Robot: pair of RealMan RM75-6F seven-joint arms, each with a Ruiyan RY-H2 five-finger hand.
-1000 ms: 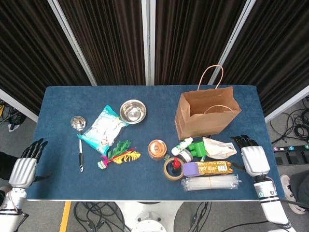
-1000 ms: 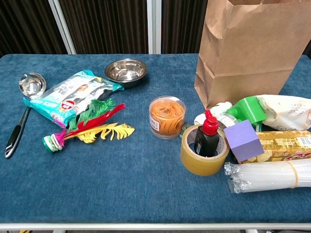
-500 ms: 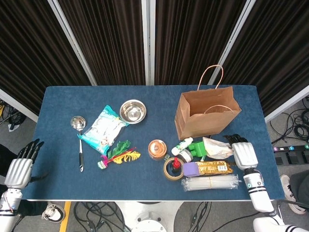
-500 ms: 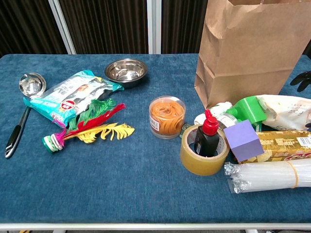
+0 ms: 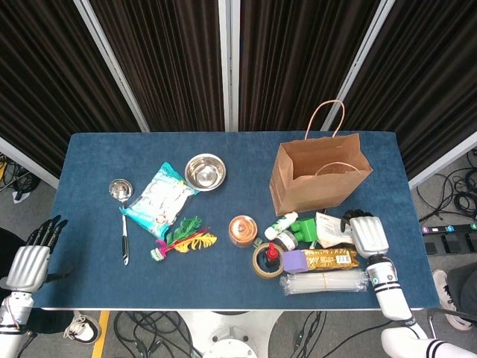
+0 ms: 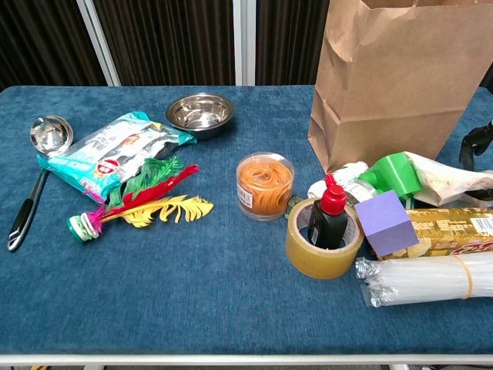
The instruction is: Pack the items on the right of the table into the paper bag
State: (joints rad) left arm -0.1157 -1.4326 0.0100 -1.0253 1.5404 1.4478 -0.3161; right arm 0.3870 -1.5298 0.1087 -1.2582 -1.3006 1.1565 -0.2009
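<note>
The brown paper bag (image 5: pixel 317 179) (image 6: pixel 400 77) stands open at the back right of the table. In front of it lie a white pouch (image 5: pixel 329 228) (image 6: pixel 443 173), a green piece (image 6: pixel 393 173), a purple block (image 6: pixel 385 222), a gold packet (image 5: pixel 332 259), a clear bundle of straws (image 5: pixel 326 282), a tape roll (image 6: pixel 323 245) with a red-capped bottle (image 6: pixel 330 212) inside it, and a tub of orange bands (image 6: pixel 265 185). My right hand (image 5: pixel 363 235) grips the pouch's right end, with dark fingers (image 6: pixel 477 139) above and below it. My left hand (image 5: pixel 30 262) hangs open off the table's front left corner.
On the left half lie a steel bowl (image 5: pixel 205 171), a ladle (image 5: pixel 121 216), a teal snack bag (image 5: pixel 159 200) and a feather shuttlecock (image 5: pixel 182 239). The table's right edge runs close beside my right hand.
My right hand slid left from the table's right edge onto the white pouch, and the pouch's right end is now squeezed narrower. My left hand barely moved.
</note>
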